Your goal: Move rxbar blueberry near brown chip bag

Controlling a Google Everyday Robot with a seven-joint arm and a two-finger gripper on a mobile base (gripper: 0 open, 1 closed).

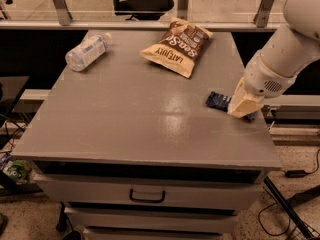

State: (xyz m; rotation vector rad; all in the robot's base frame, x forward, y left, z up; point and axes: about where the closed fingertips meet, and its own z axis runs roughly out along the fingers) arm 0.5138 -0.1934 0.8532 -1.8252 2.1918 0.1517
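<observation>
The rxbar blueberry (218, 100) is a small dark navy bar lying flat near the right edge of the grey table top (130, 119). Part of it is hidden behind my gripper (243, 106), which is down at the table surface right over that part. The brown chip bag (178, 46) lies at the back middle of the table, well behind and left of the bar.
A clear plastic bottle (88, 51) lies on its side at the back left corner. The table has a drawer with a handle (147, 196) below the front edge. A railing and an office chair stand beyond the table.
</observation>
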